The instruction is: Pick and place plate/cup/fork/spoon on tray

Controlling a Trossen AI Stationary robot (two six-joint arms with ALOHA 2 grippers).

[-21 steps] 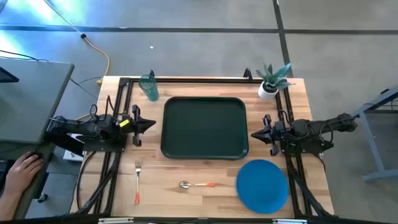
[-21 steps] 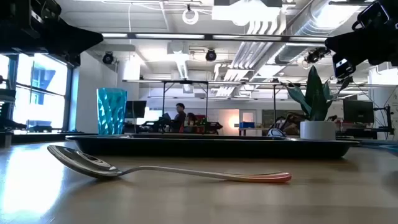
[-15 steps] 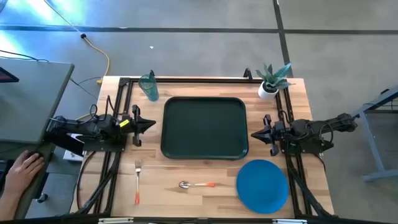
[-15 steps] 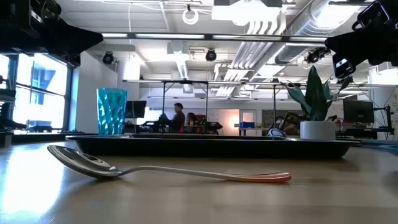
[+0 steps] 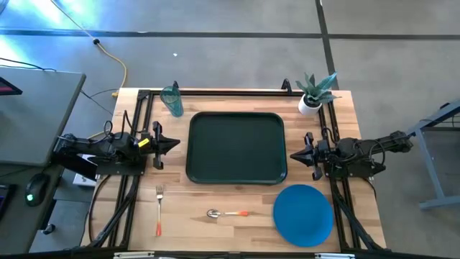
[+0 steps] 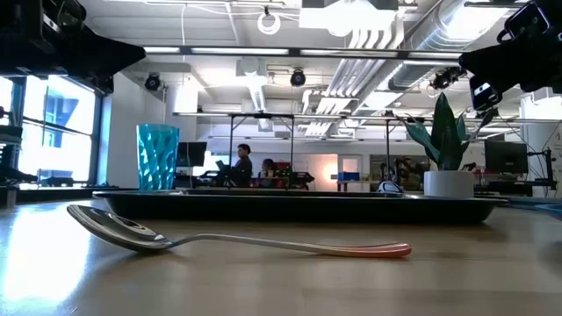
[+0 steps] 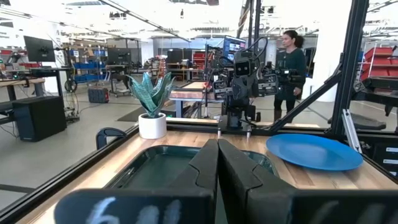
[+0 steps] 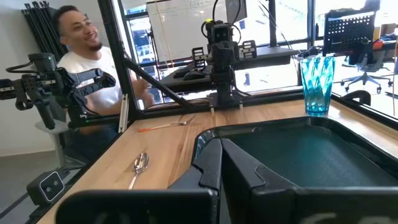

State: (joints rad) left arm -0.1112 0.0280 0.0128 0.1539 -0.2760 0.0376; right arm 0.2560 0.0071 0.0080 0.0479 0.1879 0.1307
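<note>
The dark green tray lies flat in the table's middle. The blue plate lies at the near right. The spoon lies near the front edge, and the fork lies to its left. The teal cup stands at the far left of the tray. My left gripper hovers shut, level, at the tray's left side. My right gripper hovers shut, level, at the tray's right side. Neither holds anything.
A white pot with a green plant stands at the far right corner. Black frame rails run along the table's left, right and far edges. A person sits beyond the table's left side.
A person's hand at the left of the table has drawn out of the high view. Both arms have kept still.
</note>
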